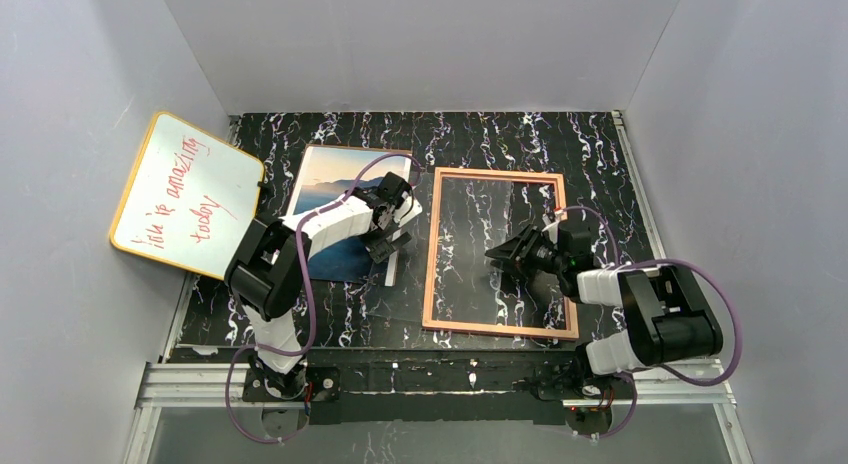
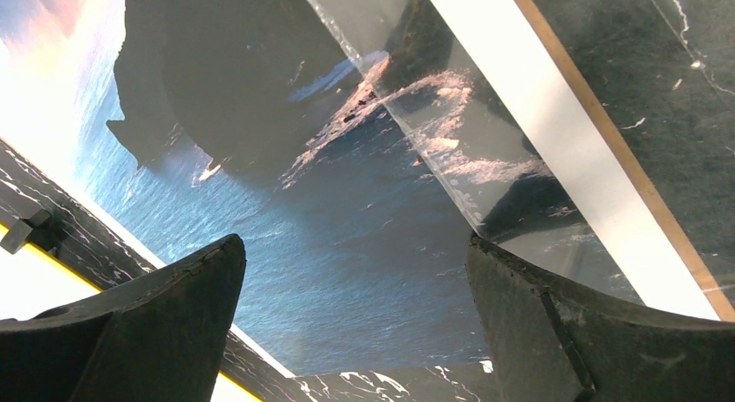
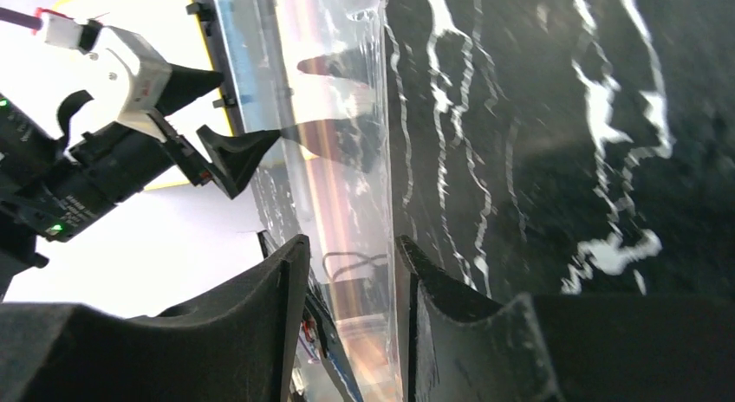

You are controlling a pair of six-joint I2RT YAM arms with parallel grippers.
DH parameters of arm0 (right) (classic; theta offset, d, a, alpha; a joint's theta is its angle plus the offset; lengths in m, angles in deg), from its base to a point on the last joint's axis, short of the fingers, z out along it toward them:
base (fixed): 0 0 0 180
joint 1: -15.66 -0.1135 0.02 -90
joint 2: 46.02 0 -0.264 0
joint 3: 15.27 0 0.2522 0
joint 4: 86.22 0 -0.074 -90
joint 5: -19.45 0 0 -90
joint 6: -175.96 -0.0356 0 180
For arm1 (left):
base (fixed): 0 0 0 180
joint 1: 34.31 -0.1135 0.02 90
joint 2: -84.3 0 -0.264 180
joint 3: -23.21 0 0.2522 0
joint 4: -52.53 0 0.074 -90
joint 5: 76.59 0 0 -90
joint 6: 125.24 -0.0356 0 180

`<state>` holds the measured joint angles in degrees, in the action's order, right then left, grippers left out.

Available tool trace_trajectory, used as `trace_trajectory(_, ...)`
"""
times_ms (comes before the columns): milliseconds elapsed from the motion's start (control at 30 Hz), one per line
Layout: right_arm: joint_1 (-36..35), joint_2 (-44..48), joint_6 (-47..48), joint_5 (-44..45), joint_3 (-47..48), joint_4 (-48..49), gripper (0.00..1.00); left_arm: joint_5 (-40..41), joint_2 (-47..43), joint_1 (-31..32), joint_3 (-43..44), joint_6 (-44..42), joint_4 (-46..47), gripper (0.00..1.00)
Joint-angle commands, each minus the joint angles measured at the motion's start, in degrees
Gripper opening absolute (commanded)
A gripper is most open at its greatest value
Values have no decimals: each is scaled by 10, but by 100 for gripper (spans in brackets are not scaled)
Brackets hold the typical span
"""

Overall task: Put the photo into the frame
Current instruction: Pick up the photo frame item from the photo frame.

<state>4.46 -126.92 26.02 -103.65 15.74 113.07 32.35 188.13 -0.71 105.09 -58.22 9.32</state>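
Across the dark marbled table [image 1: 600, 149], at 9 o'clock by the left wall: a yellow-rimmed whiteboard [image 1: 185, 194] with red writing. Right of centre, lying flat: the frame [image 1: 497, 173], pink, with the marbled top visible through it. At 10 o'clock from it, wholly outside the frame: the photo [image 1: 322, 184], sea side up.

Over the photo's 3 o'clock edge, the left gripper [image 1: 395, 224]: spread wide, clasping nothing. Inside the frame, pointing to 9 o'clock, the right gripper [image 1: 502, 252]: parted by a narrow gap, nothing seen pinched.

Only from the left wrist: a clear glossy sheet [image 2: 451, 151] overlapping the print, with a white margin and a tan edge [image 2: 624, 168] beyond. Only from the right wrist: the left arm's spread fingers [image 3: 238, 151] side-on, mirrored in that glossy strip.
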Motion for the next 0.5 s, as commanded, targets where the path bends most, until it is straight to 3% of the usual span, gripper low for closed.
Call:
trace_trajectory(0,2,-40,-4,-58,48,65,48,-26,27,1,-4,14,-7,98)
trace_trajectory(67,2,-59,-4,-83,59,81,42,-37,21,2,1,17,-14,98)
trace_trajectory(200,3,-92,30,-153,108,49,1,-55,5,1,23,28,-34,98)
trace_trajectory(467,47,9,244,-86,253,-354,1,-61,-27,-7,137,48,-87,98)
